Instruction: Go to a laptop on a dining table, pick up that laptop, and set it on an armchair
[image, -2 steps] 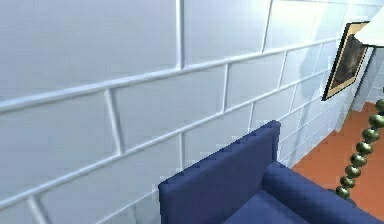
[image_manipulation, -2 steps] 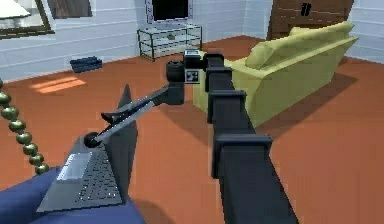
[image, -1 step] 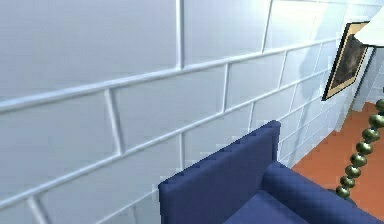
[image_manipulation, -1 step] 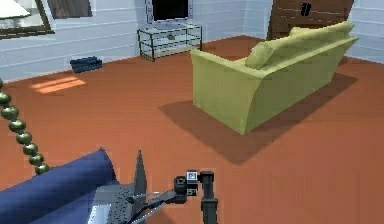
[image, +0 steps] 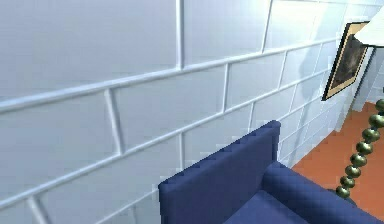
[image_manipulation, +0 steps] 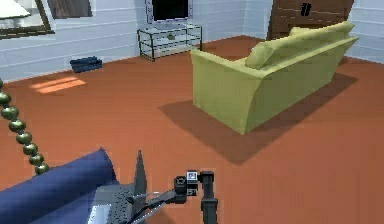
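Low in the arm side view, left of centre: a grey laptop (image_manipulation: 118, 204), base flat and pale, lid raised as a thin dark wedge seen edge-on. Lies at the blue armchair (image_manipulation: 60, 185) in the lower left corner; resting on it or just above, cannot tell. Just right of it, the gripper (image_manipulation: 160, 197), thin fingers (image_manipulation: 168, 194) reaching toward the laptop; grasping it or not, cannot tell. Upper right, a yellow-green sofa (image_manipulation: 270, 75) on red-brown floor (image_manipulation: 120, 110). Bottom of the forward view, armchair against a white panelled wall (image: 90, 90).
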